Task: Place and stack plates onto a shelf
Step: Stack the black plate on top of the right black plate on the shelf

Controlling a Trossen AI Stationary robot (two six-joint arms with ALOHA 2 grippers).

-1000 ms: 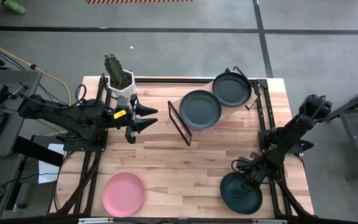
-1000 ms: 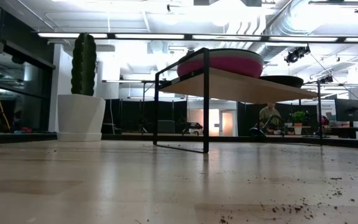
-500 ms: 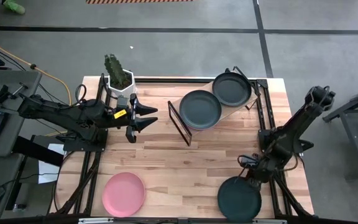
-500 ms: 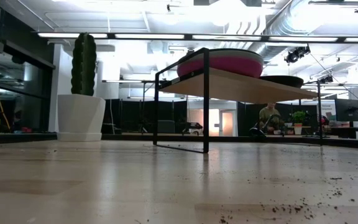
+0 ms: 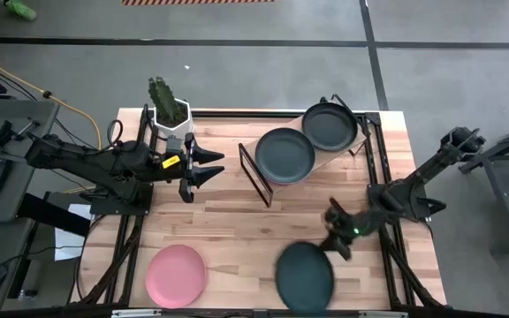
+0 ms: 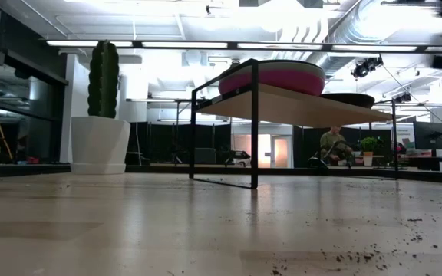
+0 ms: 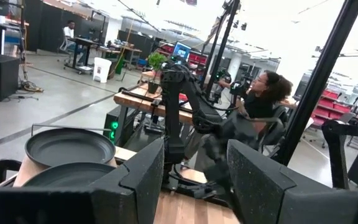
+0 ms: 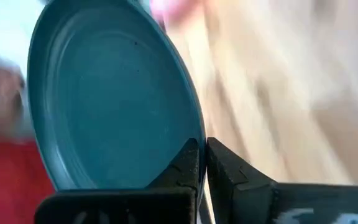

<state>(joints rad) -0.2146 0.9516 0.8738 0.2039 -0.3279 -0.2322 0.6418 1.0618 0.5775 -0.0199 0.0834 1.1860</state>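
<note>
My right gripper (image 5: 335, 231) is over the table's near right part, shut on a dark green plate (image 5: 305, 276), which fills the right wrist view (image 8: 114, 99). The shelf (image 5: 325, 161) stands at the far right. It carries a dark plate (image 5: 284, 155) on top of a stack with a magenta plate (image 6: 271, 77) in it, and beside that another dark plate (image 5: 330, 127). A light pink plate (image 5: 176, 275) lies flat on the table near the left corner. My left gripper (image 5: 208, 168) hovers open left of the shelf, touching nothing. My right gripper pinches the dark green plate by its rim (image 8: 194, 144), one finger on the inner face and one on the outer. The fingers reach toward the near edge from the plate's far right side. The plate is off the table and tilted, stretching away from the fingers.
A cactus in a white faceted pot (image 5: 170, 110) stands at the far left corner, just behind my left gripper. Bare wood lies between the pink plate and the shelf. A person (image 7: 266, 102) sits beyond the table's right side.
My right gripper has risen and swung from the near right corner toward the table's left and a little toward the far edge, staying shut on the dark green plate. The plate has left its place on the table and travelled left, now tilted and blurred by the motion.
</note>
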